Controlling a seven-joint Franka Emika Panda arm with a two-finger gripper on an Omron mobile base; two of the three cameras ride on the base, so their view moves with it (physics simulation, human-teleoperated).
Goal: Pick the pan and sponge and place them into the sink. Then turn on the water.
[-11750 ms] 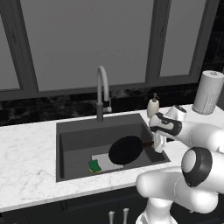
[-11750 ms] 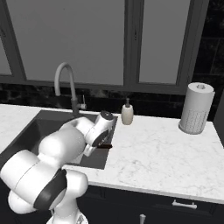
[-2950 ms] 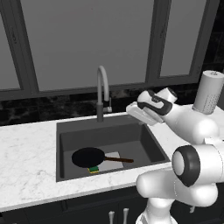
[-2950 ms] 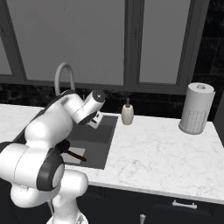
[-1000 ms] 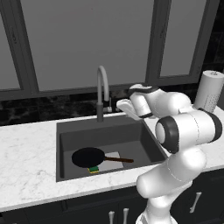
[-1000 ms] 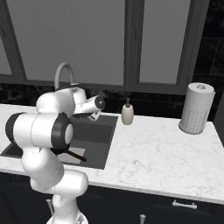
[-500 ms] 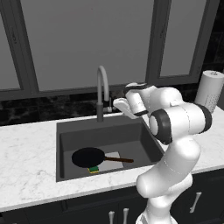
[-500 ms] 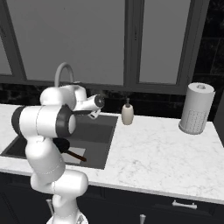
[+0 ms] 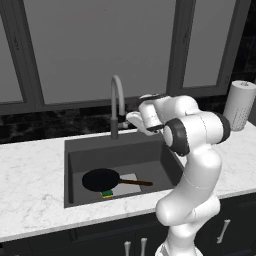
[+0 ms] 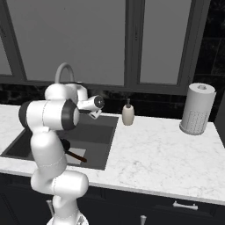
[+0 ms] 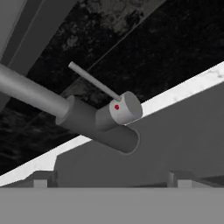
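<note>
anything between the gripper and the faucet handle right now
Nothing visible. The open gripper faces the faucet with its thin lever handle straight ahead over the sink. The pan and sponge lie below.

Faucet base (image 11: 98, 124) sits tilted right up close, thin lever handle (image 11: 94, 81) sticking out. There's a red dot (image 11: 117, 107) on its cap.

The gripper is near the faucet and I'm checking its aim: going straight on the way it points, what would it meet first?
Most likely the faucet's base, at the knob with the thin lever. It sits dead ahead of the open gripper in the hand view, though depth is hard to judge.
</note>
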